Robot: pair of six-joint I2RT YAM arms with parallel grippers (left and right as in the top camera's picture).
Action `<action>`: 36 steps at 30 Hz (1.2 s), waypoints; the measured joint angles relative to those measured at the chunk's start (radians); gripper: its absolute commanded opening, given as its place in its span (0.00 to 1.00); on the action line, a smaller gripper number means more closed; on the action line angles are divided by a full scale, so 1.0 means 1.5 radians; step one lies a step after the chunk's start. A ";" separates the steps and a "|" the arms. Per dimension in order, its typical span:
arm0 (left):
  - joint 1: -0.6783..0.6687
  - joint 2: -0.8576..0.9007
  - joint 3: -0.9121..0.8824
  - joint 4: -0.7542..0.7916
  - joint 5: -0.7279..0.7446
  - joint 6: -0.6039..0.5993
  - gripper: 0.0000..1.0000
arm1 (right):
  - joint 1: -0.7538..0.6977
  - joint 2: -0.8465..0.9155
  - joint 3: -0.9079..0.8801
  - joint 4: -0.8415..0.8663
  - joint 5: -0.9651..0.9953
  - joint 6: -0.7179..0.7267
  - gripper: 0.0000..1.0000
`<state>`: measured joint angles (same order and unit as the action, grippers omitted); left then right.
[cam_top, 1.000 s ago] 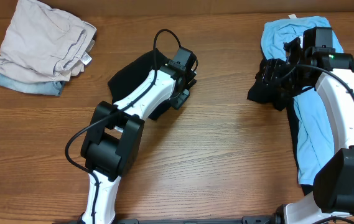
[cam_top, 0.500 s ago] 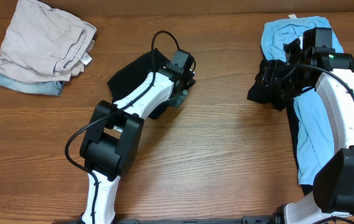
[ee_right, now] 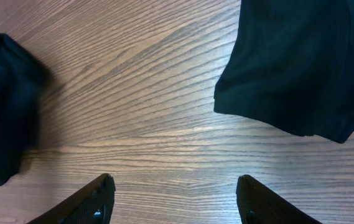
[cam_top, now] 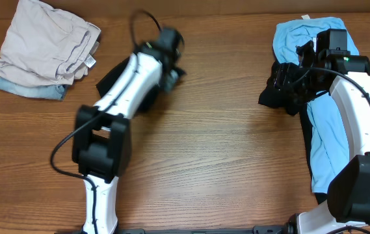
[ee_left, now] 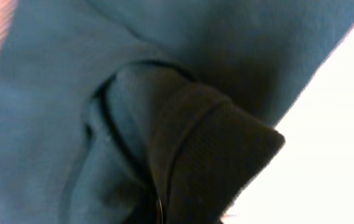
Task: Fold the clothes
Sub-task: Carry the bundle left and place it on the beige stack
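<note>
Dark teal cotton garment with a ribbed hem [ee_left: 71, 93]: it lies on the left half of the brown wood-grain surface [cam_top: 224, 169], under and beside the left arm. One bunched end is raised at the left end effector [cam_top: 170, 68]. From its base at the near edge, that white-and-black arm leans away and to the right, almost fully stretched, with a black cable looping above its wrist. Its fingers are buried in cloth. In the left wrist view soft folds and the ribbed hem fill the picture and draw together at the bottom centre, so the end effector is clamped on the garment.

The right arm rises along the right edge, bends at the far end and turns its head back leftward. The right end effector [ee_right: 175, 186] hangs over bare wood, its two black fingers spread wide with nothing between them. Just beyond lies a limp black cloth [ee_right: 301, 62] with a curved edge.

Under the right arm a smooth light blue garment [cam_top: 324, 149] runs from near to far in a long strip. At the far left corner sits a rumpled beige fabric pile [cam_top: 41, 42] on a pale blue-grey folded piece [cam_top: 32, 91].
</note>
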<state>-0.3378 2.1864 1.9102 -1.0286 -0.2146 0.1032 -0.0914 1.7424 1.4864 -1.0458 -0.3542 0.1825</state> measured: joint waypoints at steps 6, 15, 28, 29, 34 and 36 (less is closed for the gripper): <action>0.063 0.000 0.258 -0.135 -0.007 0.004 0.04 | 0.000 0.000 0.000 0.001 0.000 0.000 0.66; 0.143 -0.007 0.506 -0.191 -0.021 0.042 0.04 | 0.000 0.000 0.000 -0.002 0.002 0.000 0.66; 0.372 -0.009 0.524 -0.007 -0.025 0.319 0.04 | 0.000 0.000 0.000 -0.008 0.002 0.000 0.66; 0.389 -0.007 0.524 0.004 -0.009 0.345 0.04 | 0.000 0.000 0.000 -0.008 0.002 0.000 0.66; 0.466 0.018 0.524 0.082 0.045 0.421 0.04 | 0.000 0.000 0.000 -0.008 0.002 0.000 0.66; 0.484 0.039 0.525 0.113 0.056 0.424 0.04 | 0.000 0.000 0.000 -0.008 0.002 0.000 0.66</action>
<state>0.3889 2.2448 2.6972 -0.8589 -0.1307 0.7391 -0.0917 1.7424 1.4860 -1.0576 -0.3511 0.1829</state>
